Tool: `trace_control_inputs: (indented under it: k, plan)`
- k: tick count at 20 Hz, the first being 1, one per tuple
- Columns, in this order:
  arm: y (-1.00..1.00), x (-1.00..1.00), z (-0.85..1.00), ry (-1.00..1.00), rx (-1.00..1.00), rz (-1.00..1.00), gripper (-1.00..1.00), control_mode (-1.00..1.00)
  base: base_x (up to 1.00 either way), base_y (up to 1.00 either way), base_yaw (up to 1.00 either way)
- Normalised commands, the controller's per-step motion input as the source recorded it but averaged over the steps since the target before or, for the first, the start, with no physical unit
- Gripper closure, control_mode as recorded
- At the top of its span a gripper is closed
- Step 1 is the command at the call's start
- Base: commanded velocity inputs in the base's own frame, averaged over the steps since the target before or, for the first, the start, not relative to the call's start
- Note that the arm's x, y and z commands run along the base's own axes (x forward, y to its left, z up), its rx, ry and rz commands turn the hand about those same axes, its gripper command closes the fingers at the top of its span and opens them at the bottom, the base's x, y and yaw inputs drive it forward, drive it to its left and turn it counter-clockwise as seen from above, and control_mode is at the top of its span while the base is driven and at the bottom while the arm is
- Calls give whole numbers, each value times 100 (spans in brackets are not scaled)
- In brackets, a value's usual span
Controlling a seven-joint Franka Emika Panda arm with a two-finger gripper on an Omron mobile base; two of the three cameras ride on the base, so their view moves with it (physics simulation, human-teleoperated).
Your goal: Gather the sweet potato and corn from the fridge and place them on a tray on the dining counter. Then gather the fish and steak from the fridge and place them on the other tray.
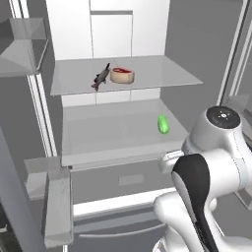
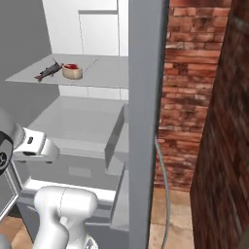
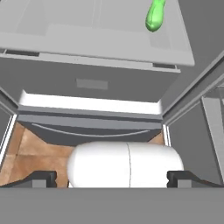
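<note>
Fish [image 1: 101, 78] touches steak [image 1: 122, 75] above corn [image 1: 163, 124].

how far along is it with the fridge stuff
Early on, by the look of it. The fridge stands open. The corn lies on the lower shelf; the fish and the steak sit side by side on the upper shelf. No sweet potato can be made out. The gripper is open and empty, in front of the shelves. Everything seen here is left to carry to the trays.
</note>
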Motion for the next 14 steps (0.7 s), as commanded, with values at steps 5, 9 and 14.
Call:
trace_control_inputs:
  k: [5,9,14]
  plan:
    - [0,0,0,0,0,0,-100,100,54,42,-23]
    - [0,0,0,0,0,0,-100,100,69,32,-18]
    - [0,0,0,0,0,0,-100,100,95,4,-3]
